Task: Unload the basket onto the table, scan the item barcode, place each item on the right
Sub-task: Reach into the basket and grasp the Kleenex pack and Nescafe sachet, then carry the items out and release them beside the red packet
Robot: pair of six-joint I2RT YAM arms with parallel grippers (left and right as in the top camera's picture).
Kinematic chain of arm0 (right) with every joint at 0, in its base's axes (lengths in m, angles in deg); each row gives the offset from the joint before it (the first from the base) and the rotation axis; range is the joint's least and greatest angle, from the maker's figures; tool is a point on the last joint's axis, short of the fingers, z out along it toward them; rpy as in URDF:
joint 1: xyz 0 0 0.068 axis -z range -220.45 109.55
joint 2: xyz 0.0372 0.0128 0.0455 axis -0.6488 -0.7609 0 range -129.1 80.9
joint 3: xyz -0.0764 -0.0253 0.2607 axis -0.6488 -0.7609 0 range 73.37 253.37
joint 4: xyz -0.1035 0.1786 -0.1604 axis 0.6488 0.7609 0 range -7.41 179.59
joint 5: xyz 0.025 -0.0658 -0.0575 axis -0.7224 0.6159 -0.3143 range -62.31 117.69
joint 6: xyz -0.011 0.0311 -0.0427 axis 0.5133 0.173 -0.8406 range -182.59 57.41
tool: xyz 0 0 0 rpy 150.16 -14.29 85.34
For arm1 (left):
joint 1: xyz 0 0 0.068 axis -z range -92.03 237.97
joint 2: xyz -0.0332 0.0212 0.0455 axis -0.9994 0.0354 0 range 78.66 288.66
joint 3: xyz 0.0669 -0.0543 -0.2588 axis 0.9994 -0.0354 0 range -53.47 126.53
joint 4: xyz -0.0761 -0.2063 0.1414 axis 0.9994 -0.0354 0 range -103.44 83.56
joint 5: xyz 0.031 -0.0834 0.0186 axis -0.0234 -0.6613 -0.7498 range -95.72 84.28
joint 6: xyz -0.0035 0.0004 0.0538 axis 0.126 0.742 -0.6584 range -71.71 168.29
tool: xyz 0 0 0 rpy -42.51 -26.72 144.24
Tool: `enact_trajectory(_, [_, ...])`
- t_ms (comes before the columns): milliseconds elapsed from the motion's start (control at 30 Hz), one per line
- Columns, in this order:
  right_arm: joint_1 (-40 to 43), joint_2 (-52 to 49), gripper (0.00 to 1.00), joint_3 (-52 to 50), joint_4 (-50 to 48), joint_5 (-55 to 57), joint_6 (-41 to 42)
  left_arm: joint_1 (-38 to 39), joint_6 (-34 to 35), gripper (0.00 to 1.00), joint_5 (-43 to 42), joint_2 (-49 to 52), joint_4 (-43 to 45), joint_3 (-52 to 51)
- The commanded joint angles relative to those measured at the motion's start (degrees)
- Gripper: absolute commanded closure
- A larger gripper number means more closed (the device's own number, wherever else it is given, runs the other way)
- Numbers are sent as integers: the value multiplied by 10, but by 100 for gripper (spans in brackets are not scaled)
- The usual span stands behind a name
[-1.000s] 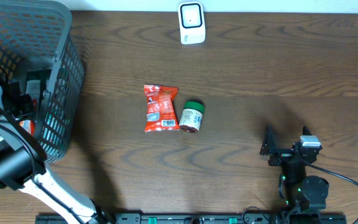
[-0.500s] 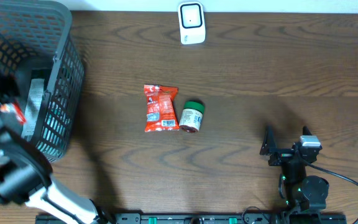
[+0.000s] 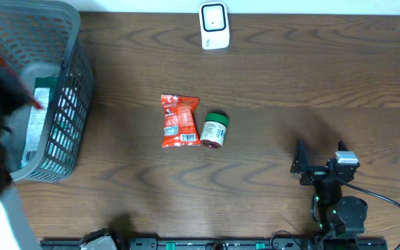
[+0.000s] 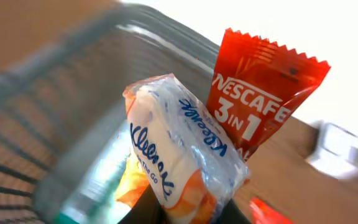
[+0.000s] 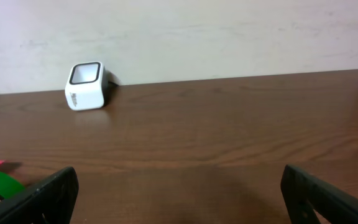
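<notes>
Two packets (Kleenex pack (image 4: pixel 179 149), Nescafe sachet (image 4: pixel 260 93)) clamped in left hand (image 4: pixel 182 210), apparently above basket (image 4: pixel 55 106).

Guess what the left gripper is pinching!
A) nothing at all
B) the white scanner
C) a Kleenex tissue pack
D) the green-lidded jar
C: in the left wrist view the Kleenex pack sticks up from between the fingers of the left gripper, with a red Nescafe sachet just behind it.
</notes>
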Motion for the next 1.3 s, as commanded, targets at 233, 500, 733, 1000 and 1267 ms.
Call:
enact_trajectory(233, [4,2,1,-1,2,1,7,291,82,91,-22,52,-107,-141])
enact_trajectory(500, [4,2,1,-1,2,1,7,316,82,90,-21,227,-24,-214])
enact_trajectory(733, [4,2,1,-1,2,1,7,317,43,89,-38,370,16,-214])
enact_trajectory(1000, [4,2,1,-1,2,1,7,323,23,85,-67,408,57,-215])
enact_trajectory(1267, [4,2,1,-1,2,1,7,331,25,72,-68,408,88,-235])
